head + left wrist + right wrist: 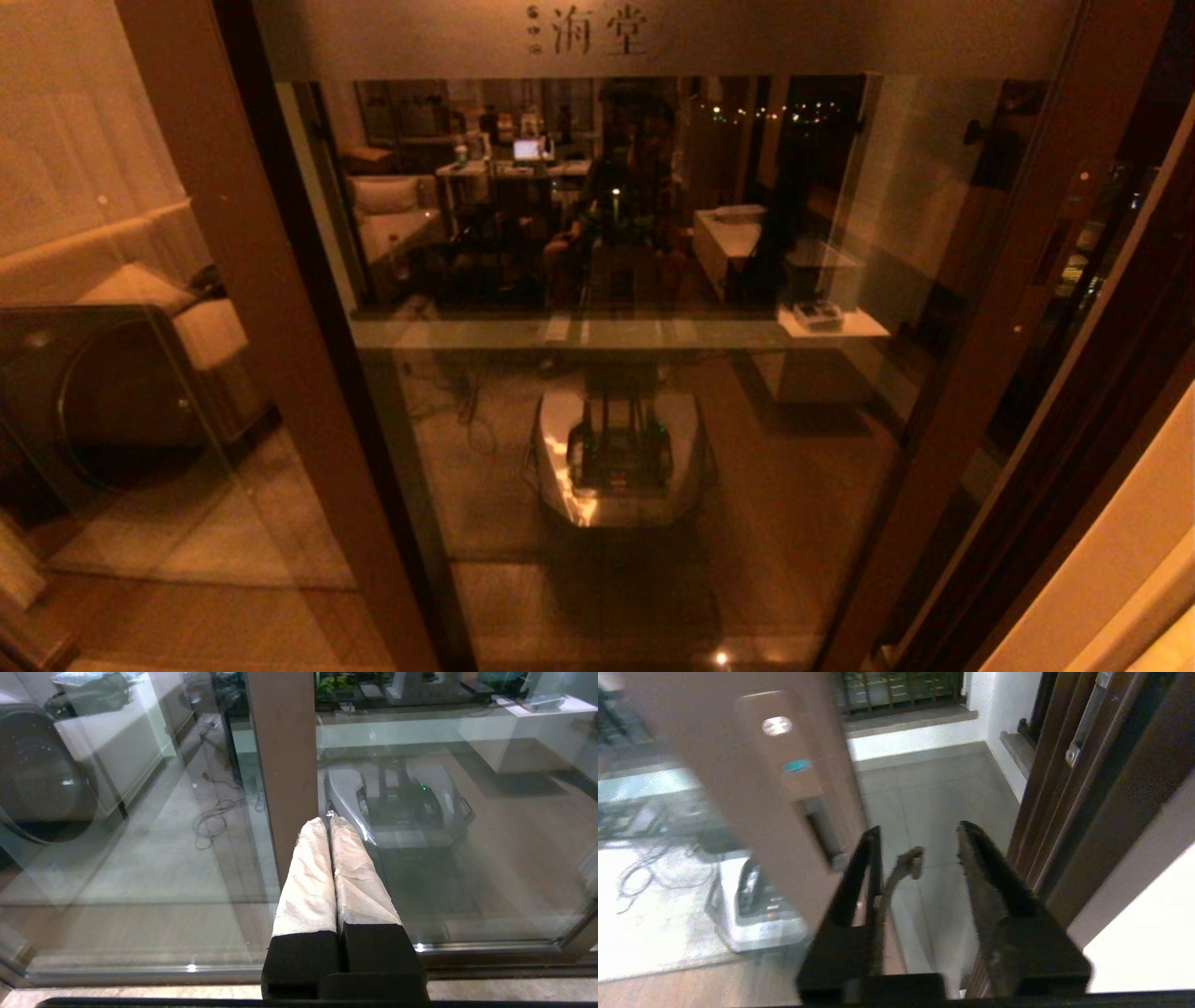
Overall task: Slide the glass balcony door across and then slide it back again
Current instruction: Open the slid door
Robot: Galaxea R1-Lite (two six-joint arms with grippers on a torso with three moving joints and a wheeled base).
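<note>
Left claw (330, 819) white-wrapped fingers (black base); right claw (917, 835) bare black.

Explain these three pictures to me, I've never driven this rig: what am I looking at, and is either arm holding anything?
The wide picture comes from the robot's head, facing the glass balcony door; the machine seen in the glass is the robot's own reflection. The other two come from cameras on its wrists. The left end effector, padded in white, is shut on nothing and points at the glass. The right end effector is open and empty, beside the door's brown stile, near the recessed lock plate, with tiled balcony floor visible through the gap.
</note>
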